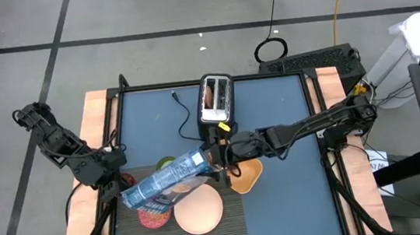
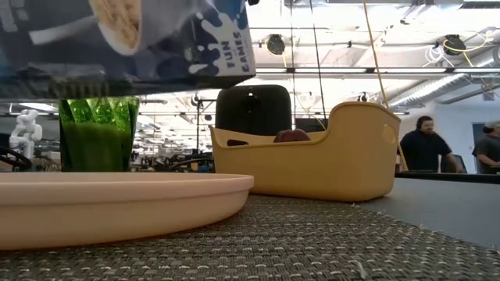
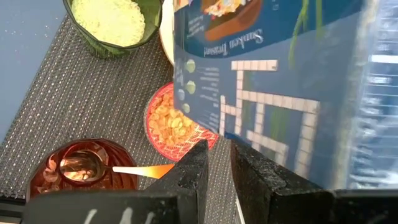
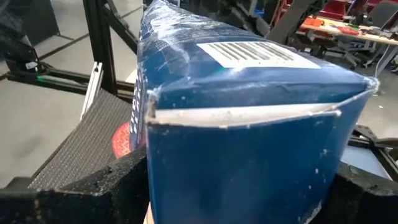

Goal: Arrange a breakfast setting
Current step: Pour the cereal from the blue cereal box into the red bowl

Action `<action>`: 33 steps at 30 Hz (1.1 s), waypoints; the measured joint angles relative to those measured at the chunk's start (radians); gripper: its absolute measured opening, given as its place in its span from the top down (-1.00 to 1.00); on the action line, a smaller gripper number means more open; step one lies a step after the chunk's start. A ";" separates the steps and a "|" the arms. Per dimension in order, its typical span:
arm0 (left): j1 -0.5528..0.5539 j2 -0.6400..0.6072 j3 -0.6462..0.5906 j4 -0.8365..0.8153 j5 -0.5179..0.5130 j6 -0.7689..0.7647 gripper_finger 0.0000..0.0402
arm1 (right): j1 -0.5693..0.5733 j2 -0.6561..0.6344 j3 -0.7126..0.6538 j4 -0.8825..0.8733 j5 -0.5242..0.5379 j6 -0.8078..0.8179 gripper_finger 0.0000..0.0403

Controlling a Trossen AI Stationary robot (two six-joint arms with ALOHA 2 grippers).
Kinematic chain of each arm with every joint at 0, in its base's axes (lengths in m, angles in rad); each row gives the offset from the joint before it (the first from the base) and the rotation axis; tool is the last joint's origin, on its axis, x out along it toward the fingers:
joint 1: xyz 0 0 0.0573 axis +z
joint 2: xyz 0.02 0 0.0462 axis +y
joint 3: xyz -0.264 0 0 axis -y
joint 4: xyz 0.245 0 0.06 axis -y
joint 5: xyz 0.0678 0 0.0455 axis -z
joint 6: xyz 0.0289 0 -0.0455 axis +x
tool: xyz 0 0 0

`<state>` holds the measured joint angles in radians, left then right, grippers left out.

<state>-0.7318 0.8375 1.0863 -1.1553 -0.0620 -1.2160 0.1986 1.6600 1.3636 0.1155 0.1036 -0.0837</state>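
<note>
The right gripper (image 1: 216,157) reaches in over the middle of the counter (image 1: 272,111), its fingers (image 4: 81,186) clamped on either side of the blue cereal box (image 1: 166,181). The box lies tilted above the placemat (image 1: 128,232), its far end over the pink bowl (image 3: 177,121), which already holds cereal. The left gripper (image 1: 110,184) sits at the placemat's left edge, just beside the box's lower end; its fingers (image 3: 199,171) stand slightly apart with nothing between them.

On the placemat, the round plate (image 1: 199,210) lies near the front edge, empty, with the bowl just beside it on the left. The green cup (image 3: 112,25) stands at the mat's back edge. The red glass (image 3: 81,168) sits at the mat's left edge close to the left gripper, with the spoon (image 3: 134,169) resting in it.

A tan basket (image 1: 246,176) sits just off the mat's right corner, below the right arm. The toaster (image 1: 217,99), toast (image 1: 208,96) in one slot, stands at the counter's back edge. The right half of the counter lies open.
</note>
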 joint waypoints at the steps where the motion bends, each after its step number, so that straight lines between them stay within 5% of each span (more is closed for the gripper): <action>1: 0.000 0.000 0.000 0.000 0.000 0.000 0.64 | 0.000 0.000 0.000 0.006 0.000 -0.008 -0.56; 33: 0.000 0.000 0.000 0.000 0.000 0.000 0.64 | 0.006 -0.009 0.000 -0.006 0.001 0.000 -0.56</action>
<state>-0.7315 0.8377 1.0863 -1.1554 -0.0620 -1.2160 0.2050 1.6509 1.3632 0.1094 0.1041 -0.0840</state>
